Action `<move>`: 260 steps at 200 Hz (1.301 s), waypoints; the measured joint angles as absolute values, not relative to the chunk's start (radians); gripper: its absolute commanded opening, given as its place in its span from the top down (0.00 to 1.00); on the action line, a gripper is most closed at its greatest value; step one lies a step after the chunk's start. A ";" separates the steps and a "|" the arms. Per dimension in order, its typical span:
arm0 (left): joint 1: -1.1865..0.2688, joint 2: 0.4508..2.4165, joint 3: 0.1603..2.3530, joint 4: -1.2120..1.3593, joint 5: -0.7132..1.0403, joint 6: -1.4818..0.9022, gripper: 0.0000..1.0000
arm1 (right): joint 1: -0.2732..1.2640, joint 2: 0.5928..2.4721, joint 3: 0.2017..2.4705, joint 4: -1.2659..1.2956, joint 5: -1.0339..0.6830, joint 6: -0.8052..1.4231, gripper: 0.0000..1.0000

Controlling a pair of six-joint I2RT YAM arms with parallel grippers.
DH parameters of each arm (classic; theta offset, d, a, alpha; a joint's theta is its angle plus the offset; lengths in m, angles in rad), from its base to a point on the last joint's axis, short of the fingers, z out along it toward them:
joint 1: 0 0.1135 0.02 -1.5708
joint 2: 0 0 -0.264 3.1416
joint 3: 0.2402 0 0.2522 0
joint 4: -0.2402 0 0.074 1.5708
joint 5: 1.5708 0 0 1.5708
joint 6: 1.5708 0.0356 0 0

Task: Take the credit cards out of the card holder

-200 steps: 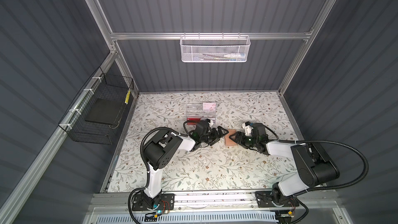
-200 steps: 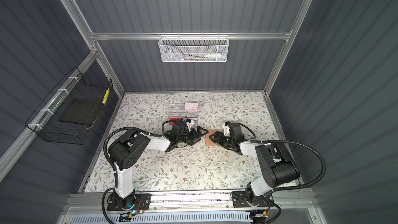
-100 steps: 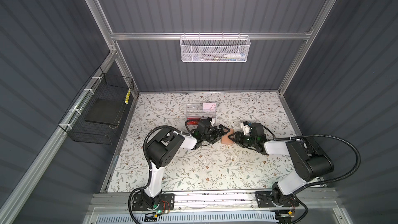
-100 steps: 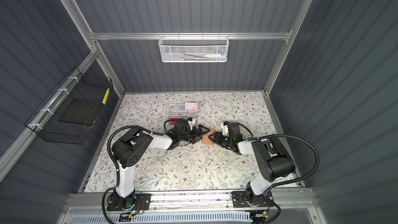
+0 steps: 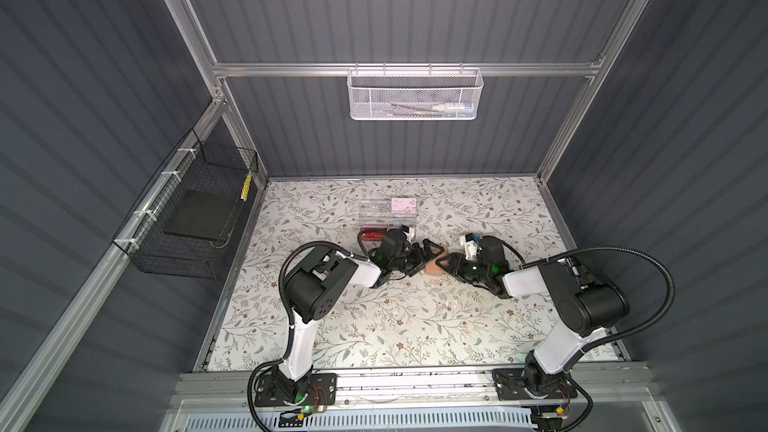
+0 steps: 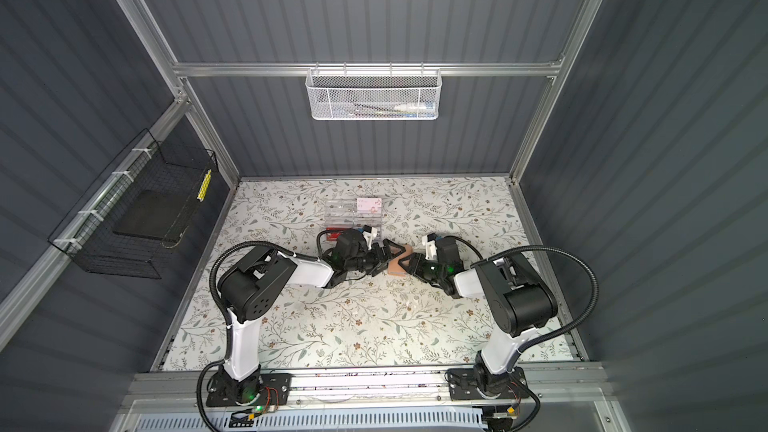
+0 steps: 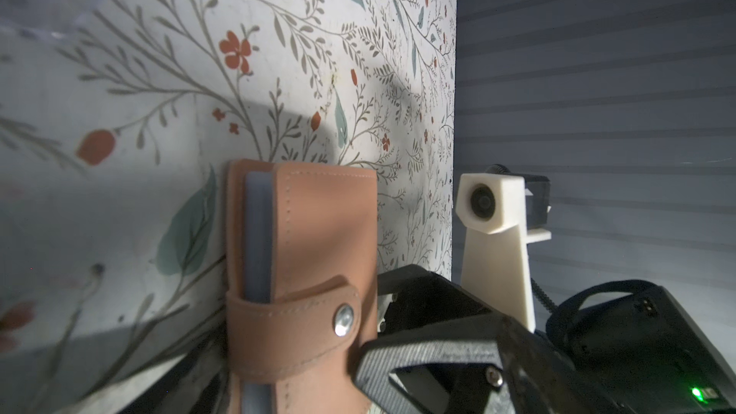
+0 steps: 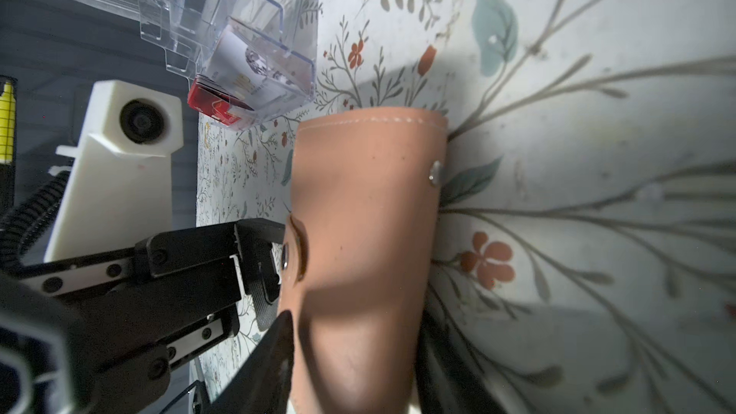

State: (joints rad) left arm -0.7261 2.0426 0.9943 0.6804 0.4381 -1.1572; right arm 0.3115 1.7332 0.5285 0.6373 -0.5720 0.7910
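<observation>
1. The holder (image 5: 435, 271) sits near the middle of the table (image 5: 374, 326), near the clear box (image 5: 386, 211) and between the two claws; in both top views only a peach patch of it shows (image 6: 394, 271).
2. It is closed; the strap (image 7: 294, 312) wraps over its open edge and the snap (image 7: 343, 319) is fastened on the cover; grey pages (image 7: 258, 232) show at that edge; what they hold cannot be told.
3. The right claw (image 5: 445, 264) is narrowed on one end of the holder, one finger on each cover; it is still closing and does not yet grip the holder.
4. The left claw (image 5: 428, 257) stands wide and holds nothing; in the right wrist view its fingertips (image 8: 267, 292) are just beside the strap edge; touching or apart, I cannot tell.
5. Whether the holder lies flat or tipped cannot be told.
</observation>
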 measured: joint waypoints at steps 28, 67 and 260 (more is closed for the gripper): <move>-0.726 2.045 0.994 0.686 0.438 -1.161 0.00 | 0.312 1.754 0.514 0.700 -0.580 0.825 0.56; -0.726 2.045 0.994 0.687 0.434 -1.164 0.00 | 0.316 1.765 0.489 0.766 -0.585 0.870 0.65; -0.662 1.678 1.081 0.199 0.319 -0.854 0.00 | 0.374 1.317 0.511 0.356 -0.493 0.694 1.00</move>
State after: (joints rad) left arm -0.6621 1.6779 1.0809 0.1993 0.3187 -0.8543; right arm 0.3744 1.3170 0.5114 0.3561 -0.4931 0.6937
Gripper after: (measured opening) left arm 0.996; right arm 0.277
